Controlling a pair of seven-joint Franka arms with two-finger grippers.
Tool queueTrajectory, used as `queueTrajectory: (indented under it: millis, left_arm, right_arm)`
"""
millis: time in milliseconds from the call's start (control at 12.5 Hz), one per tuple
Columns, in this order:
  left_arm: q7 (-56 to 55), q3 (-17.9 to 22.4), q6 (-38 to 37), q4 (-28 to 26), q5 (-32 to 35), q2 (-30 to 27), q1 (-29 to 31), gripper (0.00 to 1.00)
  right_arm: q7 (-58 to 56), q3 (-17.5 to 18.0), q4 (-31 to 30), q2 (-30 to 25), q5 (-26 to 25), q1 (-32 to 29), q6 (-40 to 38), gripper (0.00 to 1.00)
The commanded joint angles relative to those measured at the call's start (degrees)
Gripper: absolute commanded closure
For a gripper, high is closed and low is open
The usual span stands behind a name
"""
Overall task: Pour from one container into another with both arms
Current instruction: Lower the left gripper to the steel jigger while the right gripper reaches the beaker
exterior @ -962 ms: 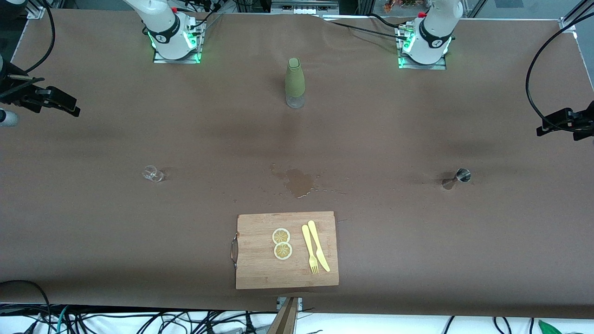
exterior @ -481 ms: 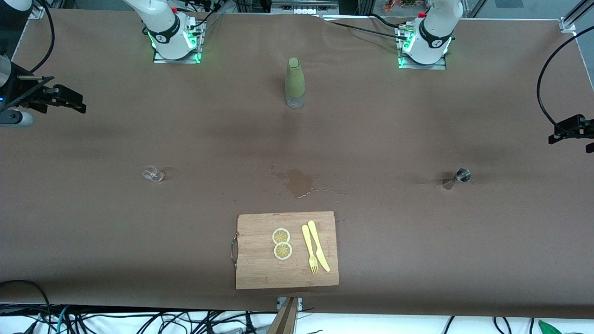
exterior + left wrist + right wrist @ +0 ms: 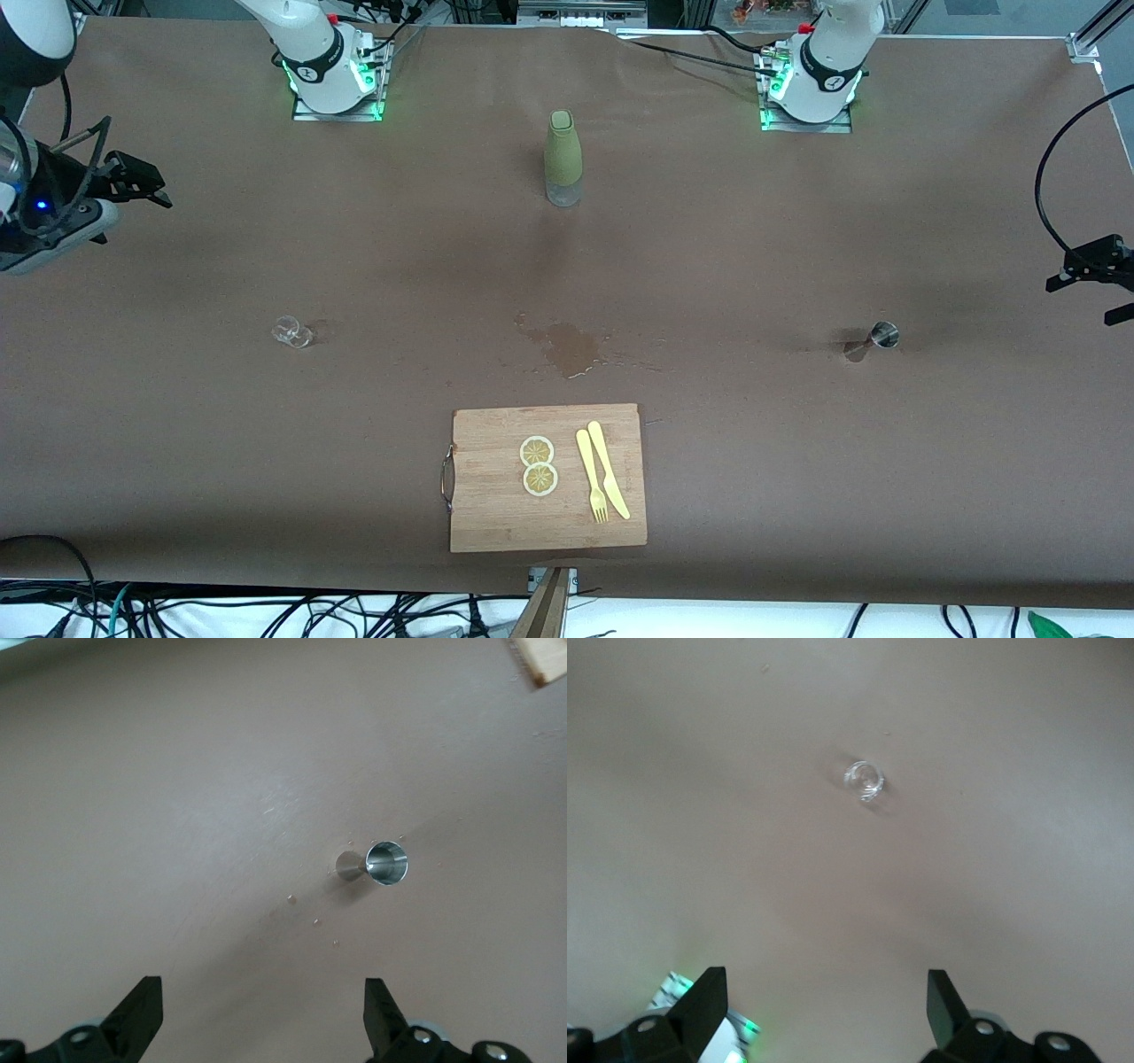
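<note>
A small clear glass (image 3: 291,332) stands on the brown table toward the right arm's end; the right wrist view shows it as well (image 3: 864,780). A metal jigger (image 3: 882,334) stands toward the left arm's end, and the left wrist view looks into its open cup (image 3: 386,862). My right gripper (image 3: 151,184) hangs high over the table's edge, open and empty (image 3: 827,988). My left gripper (image 3: 1083,297) hangs over the other end of the table, also open and empty (image 3: 263,992). Both grippers are well apart from the glass and the jigger.
A green-sleeved bottle (image 3: 563,158) stands between the two bases. A wet spill (image 3: 571,347) darkens the table's middle. Nearer the front camera lies a wooden cutting board (image 3: 496,514) with two lemon slices (image 3: 538,465), a yellow fork (image 3: 592,487) and a yellow knife (image 3: 609,483).
The right arm's wrist has swung round and its gripper has shifted a little inward over the table. The left gripper has slid lower in the front view, toward its edge.
</note>
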Motion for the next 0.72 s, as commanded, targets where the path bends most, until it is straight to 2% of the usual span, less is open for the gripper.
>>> queueTrajectory:
  millis: [0,160,321,481,641]
  left_arm:
    - [13.38,-0.28,1.06,0.49,-5.75,2.76,2.12,0.00]
    - [24.74,-0.28,1.15,0.06,-11.37,5.40,2.74,0.00]
    - [31.51,-0.28,0.89,-2.04,-16.99,8.12,4.32,0.00]
    - [44.49,-0.28,0.71,-5.03,-25.68,10.93,4.94,0.00]
    - [53.92,-0.36,0.45,-6.44,-30.37,13.40,5.03,0.00]
  right_arm:
    - [-9.04,-0.22,1.10,1.37,0.76,-1.61,-0.77,0.00]
    - [-13.87,-0.23,1.19,2.33,0.85,-1.96,-0.77,0.00]
    - [-18.97,-0.31,1.10,3.39,2.24,-2.58,-0.50,0.00]
    - [-22.49,-0.31,1.10,4.79,5.84,-4.77,-0.50,0.00]
    - [-29.24,-0.31,1.19,7.25,10.92,-7.49,-0.50,0.00]
